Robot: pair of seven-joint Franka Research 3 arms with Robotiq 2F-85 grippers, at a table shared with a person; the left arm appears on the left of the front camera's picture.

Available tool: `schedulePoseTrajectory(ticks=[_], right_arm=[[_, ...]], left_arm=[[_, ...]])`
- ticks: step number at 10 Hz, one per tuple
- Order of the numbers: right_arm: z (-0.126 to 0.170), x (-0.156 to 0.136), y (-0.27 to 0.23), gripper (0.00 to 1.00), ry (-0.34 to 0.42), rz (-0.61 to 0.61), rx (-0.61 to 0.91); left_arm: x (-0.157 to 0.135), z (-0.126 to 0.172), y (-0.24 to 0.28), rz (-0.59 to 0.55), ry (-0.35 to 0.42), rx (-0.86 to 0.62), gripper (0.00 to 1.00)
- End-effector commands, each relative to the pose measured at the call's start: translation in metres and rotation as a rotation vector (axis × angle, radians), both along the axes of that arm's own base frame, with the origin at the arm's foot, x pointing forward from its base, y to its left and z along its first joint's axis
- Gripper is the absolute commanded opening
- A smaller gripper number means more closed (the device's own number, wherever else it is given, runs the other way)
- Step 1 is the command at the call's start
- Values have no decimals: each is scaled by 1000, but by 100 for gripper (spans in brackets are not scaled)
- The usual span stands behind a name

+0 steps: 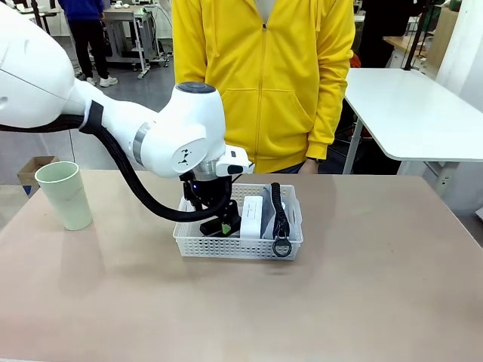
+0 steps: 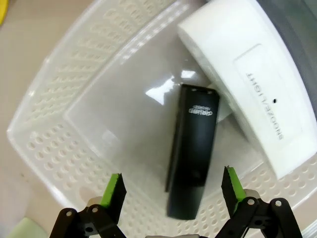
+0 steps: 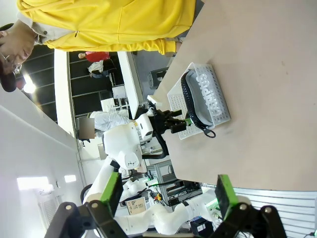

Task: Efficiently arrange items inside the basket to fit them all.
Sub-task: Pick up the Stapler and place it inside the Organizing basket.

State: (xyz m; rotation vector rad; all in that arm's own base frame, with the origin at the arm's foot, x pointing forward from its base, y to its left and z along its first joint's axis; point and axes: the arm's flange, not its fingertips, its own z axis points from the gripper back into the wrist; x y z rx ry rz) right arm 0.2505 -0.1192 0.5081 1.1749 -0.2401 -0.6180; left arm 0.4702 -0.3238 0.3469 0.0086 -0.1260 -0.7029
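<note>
- Beige tabletop (image 1: 362, 302) fills the near ground, with a person in a yellow zip hoodie (image 1: 264, 75) standing at its far edge and a white table (image 1: 407, 113) behind to the right.
- White lattice basket (image 1: 226, 247) sits near the middle of the tabletop, just in front of the person.
- Left gripper (image 1: 220, 224) reaches down into the basket's left end. Its jaws are spread wide, and in the wrist view the green pads (image 2: 116, 191) stand on either side of the black stapler (image 2: 193, 148) with a gap on each side, so nothing is gripped.
- The stapler lies flat on the basket floor, its far end touching the white block.
- White block (image 2: 252, 89), printed "SNOOZE/LIGHT", lies in the basket just beside the stapler, around the middle of the basket.
- Grey "CAMPUS" pouch (image 3: 210, 96) stands on its long edge along the basket's right side, zip up, and its black ring (image 1: 281, 247) hangs over the front rim.
- Pale green cup (image 1: 66, 194) stands upright on the tabletop at the far left, well apart from the basket.
- Right gripper (image 3: 167, 193) hangs above the table well apart from the basket, fingers wide apart and empty.
</note>
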Motion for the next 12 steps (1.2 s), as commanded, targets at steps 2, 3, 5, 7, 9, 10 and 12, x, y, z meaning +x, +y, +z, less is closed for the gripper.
schedulePoseTrajectory(ticks=[2,3,5,7,9,10,12], right_arm=[[4,1,1,100,-11,-4,19],[4,1,1,100,-11,-4,19],[4,1,1,100,-11,-4,19],[4,1,1,100,-11,-4,19],[4,1,1,100,-11,-4,19],[4,1,1,100,-11,-4,19],[4,1,1,100,-11,-4,19]], left_arm=[[-11,68,58,21,-16,-118,100],[-25,102,89,3,-19,-267,100],[-54,135,146,47,-11,-535,100],[-75,138,227,256,68,-689,100],[-127,151,327,403,101,-959,100],[-155,166,368,495,62,-1038,100],[-204,180,434,586,-19,-1227,100]])
